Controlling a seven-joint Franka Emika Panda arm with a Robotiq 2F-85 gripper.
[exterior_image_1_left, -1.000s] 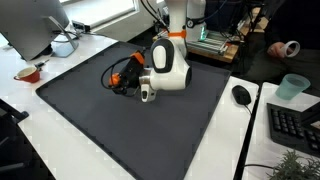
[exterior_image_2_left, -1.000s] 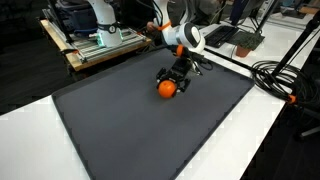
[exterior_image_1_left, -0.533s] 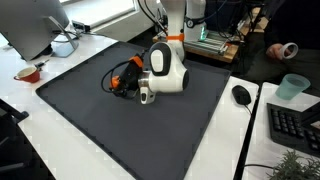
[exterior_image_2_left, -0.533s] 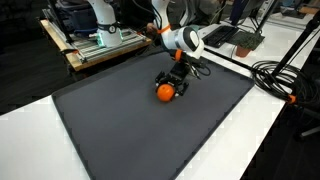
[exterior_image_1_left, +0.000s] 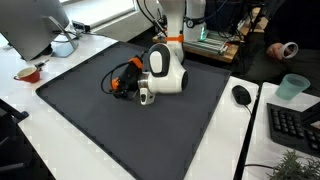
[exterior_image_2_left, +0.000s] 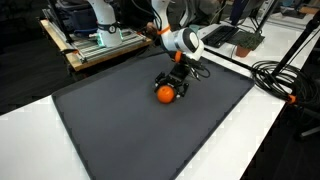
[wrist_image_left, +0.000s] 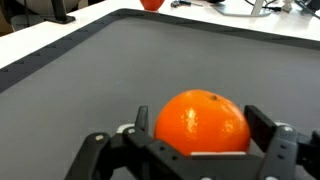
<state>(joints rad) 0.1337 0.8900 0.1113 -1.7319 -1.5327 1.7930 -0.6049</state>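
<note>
The fingers (wrist_image_left: 265, 135) are opening around the orange (wrist_image_left: 203, 125), low over the dark surface (wrist_image_left: 110, 60). Being round and smooth, it could slip out and roll away if the grip loosens.

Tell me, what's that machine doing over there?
A robot arm has its gripper down around an orange on a dark mat. The fingers sit close on either side of the fruit, which seems to rest on the mat. They are not squeezing it.
</note>
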